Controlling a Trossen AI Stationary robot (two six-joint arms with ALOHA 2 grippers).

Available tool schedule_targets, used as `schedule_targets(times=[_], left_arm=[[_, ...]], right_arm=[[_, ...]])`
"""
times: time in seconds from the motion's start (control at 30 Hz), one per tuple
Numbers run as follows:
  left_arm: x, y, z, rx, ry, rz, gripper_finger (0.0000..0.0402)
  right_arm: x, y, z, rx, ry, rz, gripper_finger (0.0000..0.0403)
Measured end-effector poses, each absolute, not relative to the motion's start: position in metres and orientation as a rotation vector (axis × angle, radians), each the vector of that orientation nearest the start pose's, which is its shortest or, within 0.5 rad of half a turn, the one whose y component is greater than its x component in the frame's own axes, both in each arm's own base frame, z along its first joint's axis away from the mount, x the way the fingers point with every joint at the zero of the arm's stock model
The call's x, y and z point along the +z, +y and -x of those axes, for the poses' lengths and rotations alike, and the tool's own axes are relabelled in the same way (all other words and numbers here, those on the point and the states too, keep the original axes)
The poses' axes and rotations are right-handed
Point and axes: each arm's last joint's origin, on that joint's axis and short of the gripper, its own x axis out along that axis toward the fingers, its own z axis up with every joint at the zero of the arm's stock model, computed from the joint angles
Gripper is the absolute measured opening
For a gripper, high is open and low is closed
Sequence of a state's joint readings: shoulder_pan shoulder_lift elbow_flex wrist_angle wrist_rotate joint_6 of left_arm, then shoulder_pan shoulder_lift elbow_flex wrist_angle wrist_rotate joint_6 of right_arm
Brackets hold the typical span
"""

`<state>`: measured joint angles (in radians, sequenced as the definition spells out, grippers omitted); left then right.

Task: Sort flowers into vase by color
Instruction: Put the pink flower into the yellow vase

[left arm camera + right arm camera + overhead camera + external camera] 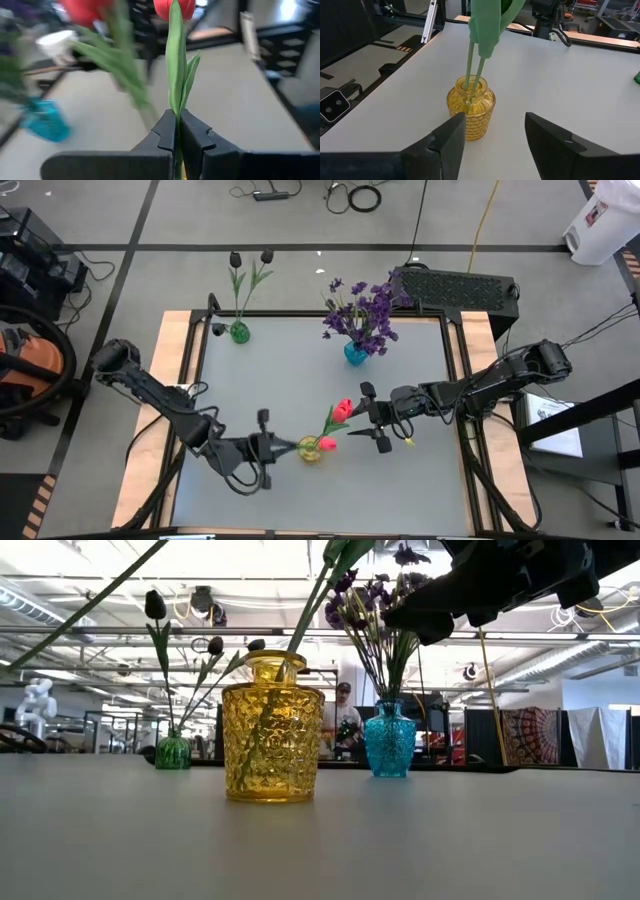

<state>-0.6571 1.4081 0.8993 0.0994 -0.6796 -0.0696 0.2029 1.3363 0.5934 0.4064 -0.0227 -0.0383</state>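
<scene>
We are looking at a sorting job that seems to be almost finished. In the high view the dark tulips point(251, 258) are standing in the small green vase point(239, 332) at the upper left of the table point(300, 380), the purple flowers point(365, 310) are filling the blue vase point(356, 353) at the upper middle, and one red tulip is leaning out of the yellow vase point(311, 448) near the bottom centre. We are seeing no loose flower lying on the table. The left gripper point(178, 135) is pinching one thin green stem just above the yellow vase, so we are judging that this other tulip is being lifted out of the vase. The right gripper point(495, 132) is hovering just beside the vase with its jaws spread and empty. The yellow vase is looking like thick glass with a bumpy diamond pattern; the stems are looking like smooth plastic.
</scene>
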Motion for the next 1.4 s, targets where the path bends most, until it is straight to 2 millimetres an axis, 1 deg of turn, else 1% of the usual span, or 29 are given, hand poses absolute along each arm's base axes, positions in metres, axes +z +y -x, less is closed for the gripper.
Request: schedule_targets(times=[0.17,0.3,0.43,0.57,0.73,0.87,1.0,1.13,1.27,1.33,1.4], left_arm=[[0.277,-0.161,-0.244,0.204,0.254,-0.177,0.0014],[0.286,-0.153,-0.238,0.343,0.222,-0.192,0.0014],[0.294,-0.146,-0.226,0.433,0.211,-0.227,0.0014],[0.3,-0.141,-0.207,0.423,0.209,-0.24,0.0015],[0.309,-0.134,-0.173,0.378,0.226,-0.264,0.0015],[0.315,-0.12,-0.144,0.345,0.249,-0.235,0.0015],[0.316,-0.104,-0.124,0.335,0.274,-0.219,0.0015],[0.316,-0.093,-0.112,0.334,0.296,-0.25,0.0015],[0.315,-0.087,-0.107,0.352,0.305,-0.278,0.0015],[0.31,-0.085,-0.105,0.371,0.298,-0.273,0.0015],[0.299,-0.083,-0.104,0.397,0.288,-0.248,0.0015]], right_arm=[[0.207,0.055,-0.265,0.23,0.332,0.068,0.0196],[0.207,0.055,-0.265,0.23,0.332,0.068,0.0196],[0.207,0.055,-0.265,0.23,0.332,0.068,0.0196],[0.207,0.055,-0.265,0.23,0.332,0.068,0.0196],[0.207,0.055,-0.265,0.23,0.332,0.068,0.0196],[0.207,0.055,-0.265,0.23,0.332,0.068,0.0196],[0.207,0.055,-0.265,0.23,0.332,0.068,0.0196],[0.207,0.055,-0.265,0.23,0.332,0.068,0.0196],[0.207,0.055,-0.265,0.23,0.332,0.068,0.0196],[0.207,0.055,-0.265,0.23,0.332,0.068,0.0196],[0.207,0.055,-0.265,0.23,0.332,0.068,0.0196]])
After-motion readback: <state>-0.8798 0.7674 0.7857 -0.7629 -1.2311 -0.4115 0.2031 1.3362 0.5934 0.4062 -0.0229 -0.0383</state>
